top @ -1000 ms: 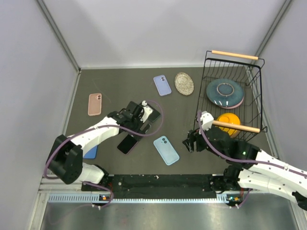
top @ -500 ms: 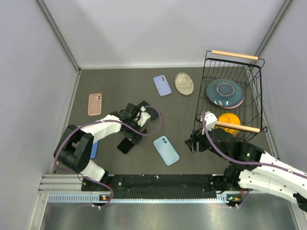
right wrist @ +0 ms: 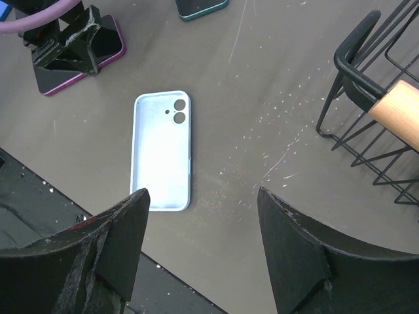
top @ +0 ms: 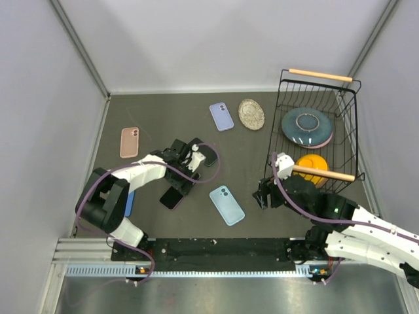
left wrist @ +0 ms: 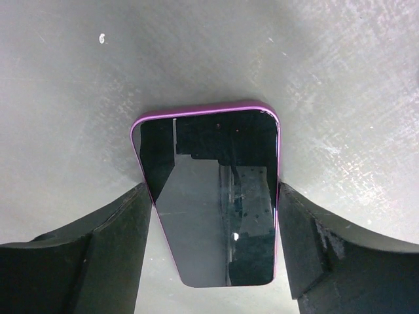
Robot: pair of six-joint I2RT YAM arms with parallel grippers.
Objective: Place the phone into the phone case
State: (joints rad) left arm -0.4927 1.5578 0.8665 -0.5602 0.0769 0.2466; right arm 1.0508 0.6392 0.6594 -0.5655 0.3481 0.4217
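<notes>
My left hand [left wrist: 213,226] is narrowed to the width of the phone [left wrist: 209,196]. One pad sits against each long purple edge, as far as the wrist view shows. The phone lies screen-up and looks flat on the tabletop [top: 262,150]. How firm the pinch is, I cannot tell. My right hand [right wrist: 203,235] hangs wide, holding nothing, above the light blue case [right wrist: 162,150]. In the top view that case lies at about 3 o'clock from the phone, near but apart.

The first risk is the grip itself. I hold only two thin, smooth edges, so a quick lift or a tilt could let the phone twist or drop out.

The second is the case. Nothing pins it, and it looks light, so pressing a corner in could make it slide or flip up rather than take the phone. My right hand is close enough to steady it, I think.

The third is orientation. The case's camera holes are at its 11 o'clock end in the top view. With the screen up I cannot see which end of the phone carries the cameras, so it could go in reversed.

Last, a dark case [top: 208,157] lies just beside my left wrist at 1 o'clock, and a careless swing could knock it.
</notes>
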